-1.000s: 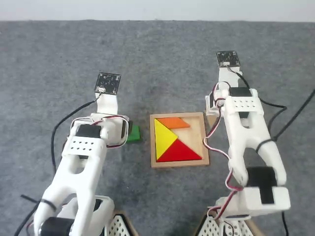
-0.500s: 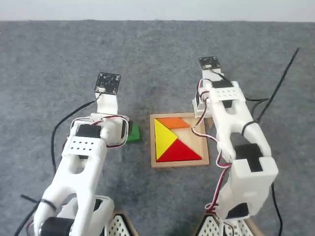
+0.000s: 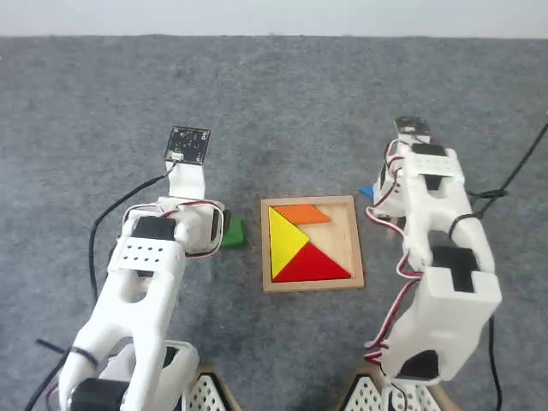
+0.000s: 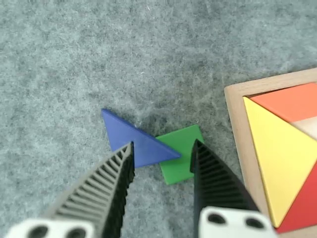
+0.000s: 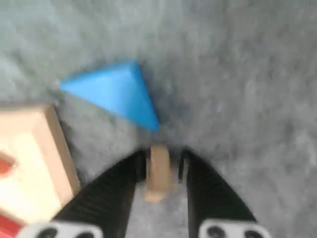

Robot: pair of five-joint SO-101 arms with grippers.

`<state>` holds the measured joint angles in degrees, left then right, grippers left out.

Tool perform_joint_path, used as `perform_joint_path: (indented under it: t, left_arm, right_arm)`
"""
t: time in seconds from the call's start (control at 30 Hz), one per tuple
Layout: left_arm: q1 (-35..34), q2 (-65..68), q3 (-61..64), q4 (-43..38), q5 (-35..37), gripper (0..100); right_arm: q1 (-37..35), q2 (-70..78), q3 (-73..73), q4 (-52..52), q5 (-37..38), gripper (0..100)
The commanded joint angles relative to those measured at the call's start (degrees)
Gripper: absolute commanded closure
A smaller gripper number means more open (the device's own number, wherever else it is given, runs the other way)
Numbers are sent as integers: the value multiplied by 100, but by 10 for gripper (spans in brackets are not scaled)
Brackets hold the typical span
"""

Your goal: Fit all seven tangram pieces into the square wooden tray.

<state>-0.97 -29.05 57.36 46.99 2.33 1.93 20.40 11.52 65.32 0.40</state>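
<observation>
— Where's the tray from your seat?

— On the grey bench, between my two arms. Three pieces lie in it: an orange piece along the far edge, a yellow triangle on the left side, and a red triangle along the near edge.

— And your left jaws?

— Partly open, with nothing in them. They hang over the spot where a dark blue triangle touches a green square, just beside the tray's left rim.

— The right side?

— A light blue triangle lies on the bench just off the tray's far right corner. Near its tip is a small tan piece, which sits between my right jaws. They are drawn in close on either side of it. The view is blurred there, so I can't tell whether they are actually pinching it.
</observation>
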Motion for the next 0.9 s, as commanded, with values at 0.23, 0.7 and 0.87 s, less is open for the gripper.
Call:
perform_joint_path:
  t: [0.23,0.7,0.87]
  left_arm:
    - [-26,-220,-31,-167,44,812]
    - [-26,-220,-31,-158,44,812]
    - [-26,-220,-31,-167,44,812]
  right_arm:
    - [620,-110,-18,110,308,891]
    - [884,-1341,26,655,343,760]
    - [1218,-1464,44,804,352,734]
